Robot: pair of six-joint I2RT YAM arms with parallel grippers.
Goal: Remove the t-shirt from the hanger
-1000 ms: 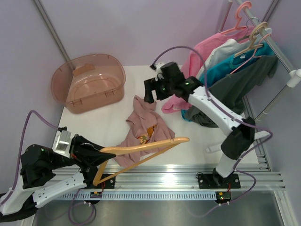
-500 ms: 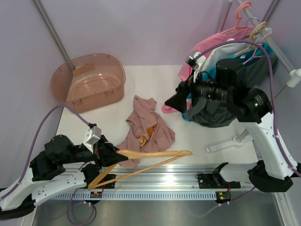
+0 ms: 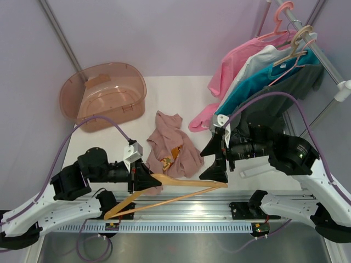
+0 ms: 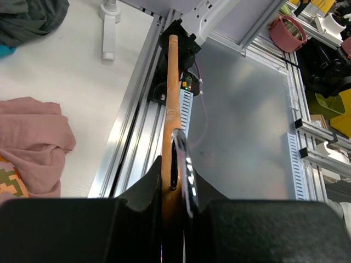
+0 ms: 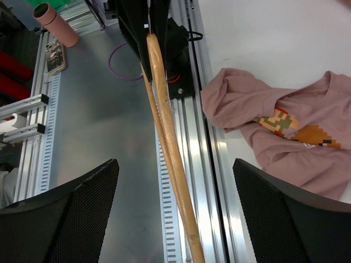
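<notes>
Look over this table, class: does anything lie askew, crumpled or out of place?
Yes. The t-shirt lies crumpled in a heap on the table, off the hanger. The bare wooden hanger, gripped by the left tool, juts sideways over the front rail.

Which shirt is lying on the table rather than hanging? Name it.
The dusty-pink t-shirt with the pixel print, crumpled on the white table. The bright pink shirt, white shirt, teal shirt and dark grey shirt all hang from the rail.
</notes>
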